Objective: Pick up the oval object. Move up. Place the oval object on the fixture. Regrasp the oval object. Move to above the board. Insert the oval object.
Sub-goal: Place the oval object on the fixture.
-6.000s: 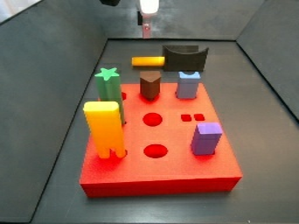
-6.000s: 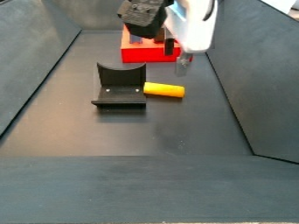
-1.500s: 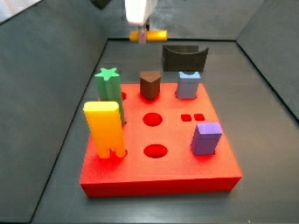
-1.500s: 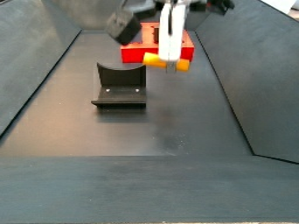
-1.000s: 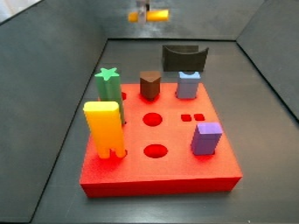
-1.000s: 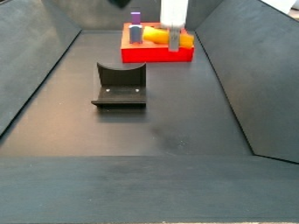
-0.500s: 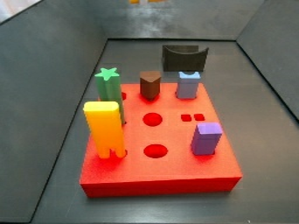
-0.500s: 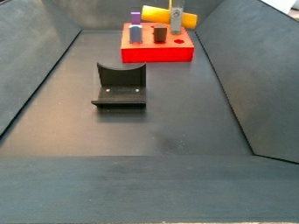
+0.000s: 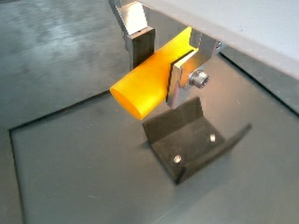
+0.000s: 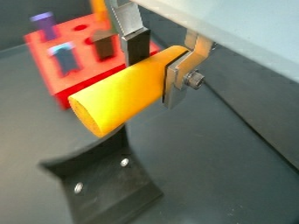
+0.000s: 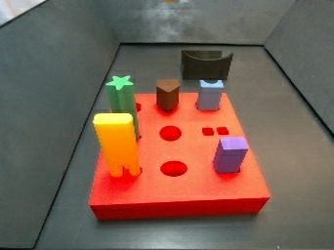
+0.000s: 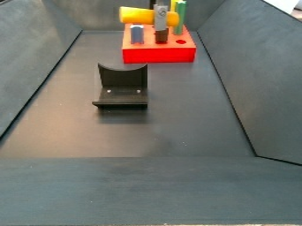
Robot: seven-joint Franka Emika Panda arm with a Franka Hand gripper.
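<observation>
High above the floor, the gripper (image 9: 162, 59) holds the oval object (image 9: 149, 75). Its two silver fingers (image 9: 183, 77) press on the yellow-orange peg from both sides, near one end, so the jaws are squeezed onto it. The peg lies flat, and most of it sticks out to one side of the fingers. Both wrist views show this hold, and the peg (image 10: 121, 94) looks big and close there.

In a side view, the peg (image 12: 137, 14) hangs up in the air with a finger (image 12: 160, 19) across it. It touches nothing else. In that view it sits in front of the far end of the box, where the board (image 12: 158, 53) is.

The fixture (image 12: 120, 88) stands on the dark floor, well apart from the gripper and lower down. It shows in both wrist views under the peg (image 9: 194, 151), with two small screws on its plate. Nothing rests on it.

The red board (image 11: 177, 181) lies flat on the floor. A green star peg (image 11: 121, 94), a brown peg (image 11: 169, 95), a blue peg (image 11: 210, 94), a purple block (image 11: 232, 153) and a tall yellow block (image 11: 116, 143) stand in it. A few holes are bare.
</observation>
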